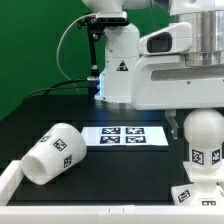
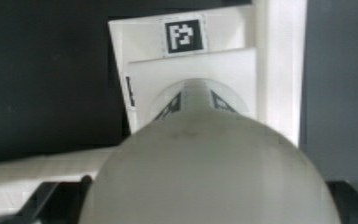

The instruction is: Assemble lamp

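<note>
— Where is the bulb?

— The white plastic round-headed bulb [image 1: 205, 135] stands upright at the near end of the black table, on the exterior view's right. It is directly under the arm's white two-finger gripper [image 1: 203, 112]. The wrist view looks straight down over its dome [image 2: 194, 170].

— Has the gripper got hold of it?

— I cannot tell. In the wrist view dark fingers [image 2: 51, 200] show on either side of the dome, but I can't make out whether they are pressing on it.

— And the base?

— The white angular plastic base [image 1: 188, 193], with its square tag, sits just below the bulb, nearest the table's front edge. In the wrist view its tagged face [image 2: 181, 35] shows beyond the dome. I can't make out whether the bulb's foot is seated in it.

— How would that bulb handle?

— I'd guess it is light, stiff, hollow plastic, so weight is no worry. The head is smooth and round, though, and a pinch high on the curve could let it slip out. I'd take it across the widest part of the head, or lower on the straighter neck where the tag is, and keep it upright.

— What else is about?

— The large white tapered cup-shaped shade [image 1: 55, 152] lies on its side at the near left, well apart from the bulb. The flat white marker board [image 1: 122, 135] lies between them, a little farther back.
</note>
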Motion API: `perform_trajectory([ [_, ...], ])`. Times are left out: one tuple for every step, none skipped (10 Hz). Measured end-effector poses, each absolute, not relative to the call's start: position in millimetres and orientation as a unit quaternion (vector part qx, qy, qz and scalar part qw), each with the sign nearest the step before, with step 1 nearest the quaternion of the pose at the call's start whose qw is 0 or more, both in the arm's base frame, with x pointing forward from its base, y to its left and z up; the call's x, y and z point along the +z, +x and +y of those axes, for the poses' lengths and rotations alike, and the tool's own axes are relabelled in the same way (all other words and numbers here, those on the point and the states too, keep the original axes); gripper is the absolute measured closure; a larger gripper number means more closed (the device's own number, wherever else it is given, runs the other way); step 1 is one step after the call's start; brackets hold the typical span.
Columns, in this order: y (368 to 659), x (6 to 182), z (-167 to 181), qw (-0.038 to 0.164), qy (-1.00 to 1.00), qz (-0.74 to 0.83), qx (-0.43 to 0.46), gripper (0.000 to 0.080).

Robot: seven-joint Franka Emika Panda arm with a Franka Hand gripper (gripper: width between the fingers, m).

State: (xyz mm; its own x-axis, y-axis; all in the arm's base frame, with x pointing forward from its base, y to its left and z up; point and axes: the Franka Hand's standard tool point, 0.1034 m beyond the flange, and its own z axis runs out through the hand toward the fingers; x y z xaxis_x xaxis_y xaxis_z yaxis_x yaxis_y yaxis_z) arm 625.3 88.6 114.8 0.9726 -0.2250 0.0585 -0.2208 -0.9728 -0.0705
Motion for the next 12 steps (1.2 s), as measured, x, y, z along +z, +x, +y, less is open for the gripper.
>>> perform_trajectory([
  [625.3,114.8,88.1,0.033,-0.989,0.140,-0.032,0.0225],
  [625.0,114.5,88.1,0.033,-0.983,0.177,-0.030,0.0225],
  [623.8,114.2,87.7,0.034,-0.963,0.265,-0.023,0.0225],
  [623.8,114.6,87.4,0.034,-0.944,0.327,-0.015,0.0225],
  [625.0,115.7,87.3,0.039,-0.919,0.393,-0.004,0.0223],
  [624.1,115.8,87.1,0.047,-0.877,0.479,0.008,0.0223],
  [623.7,115.4,90.3,0.051,-0.825,0.562,0.015,0.0223],
  [623.3,115.2,92.4,0.057,-0.784,0.618,0.020,0.0223],
  [623.3,115.5,93.4,0.057,-0.770,0.635,0.021,0.0223],
  [622.0,114.1,95.5,0.055,-0.748,0.661,0.024,0.0223],
  [621.7,113.9,95.8,0.054,-0.746,0.663,0.025,0.0223],
  [621.7,113.9,95.9,0.054,-0.748,0.661,0.025,0.0223],
])
